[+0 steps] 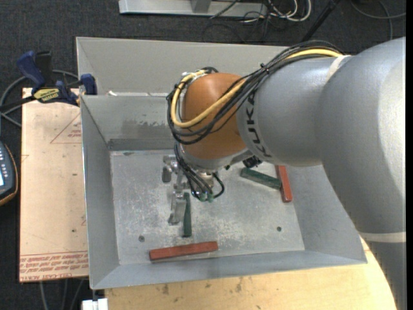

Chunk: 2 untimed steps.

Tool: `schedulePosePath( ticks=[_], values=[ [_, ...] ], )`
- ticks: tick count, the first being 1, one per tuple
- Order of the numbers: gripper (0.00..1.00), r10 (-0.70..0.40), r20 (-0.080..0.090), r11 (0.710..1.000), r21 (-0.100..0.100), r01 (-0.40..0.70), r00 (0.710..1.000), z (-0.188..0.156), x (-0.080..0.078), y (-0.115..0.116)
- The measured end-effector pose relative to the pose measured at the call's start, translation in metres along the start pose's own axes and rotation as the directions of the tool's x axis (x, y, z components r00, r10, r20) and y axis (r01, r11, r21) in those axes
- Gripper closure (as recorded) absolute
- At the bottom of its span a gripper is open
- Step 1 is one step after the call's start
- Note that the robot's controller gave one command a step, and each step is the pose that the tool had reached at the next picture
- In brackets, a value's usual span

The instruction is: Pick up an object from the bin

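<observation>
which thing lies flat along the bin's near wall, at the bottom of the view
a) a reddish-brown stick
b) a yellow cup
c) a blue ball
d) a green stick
a: the reddish-brown stick lies lengthwise against the near wall of the bin, while the nearest green stick sits farther in, towards the middle of the floor.
</observation>
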<state>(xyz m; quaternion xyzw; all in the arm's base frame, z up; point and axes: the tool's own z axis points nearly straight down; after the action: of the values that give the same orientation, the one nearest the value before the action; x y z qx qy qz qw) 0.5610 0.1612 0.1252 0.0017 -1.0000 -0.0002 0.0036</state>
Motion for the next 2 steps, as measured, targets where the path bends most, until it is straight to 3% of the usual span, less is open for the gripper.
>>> schedulePosePath(
  ticks=[1, 2],
  values=[
    [0.00, 0.102, 0.004, 0.995, 0.000, -0.102, 0.995, 0.058, -0.023, -0.014],
    [0.00, 0.109, 0.004, 0.994, 0.002, -0.109, 0.994, 0.054, 0.016, -0.064]
  ],
)
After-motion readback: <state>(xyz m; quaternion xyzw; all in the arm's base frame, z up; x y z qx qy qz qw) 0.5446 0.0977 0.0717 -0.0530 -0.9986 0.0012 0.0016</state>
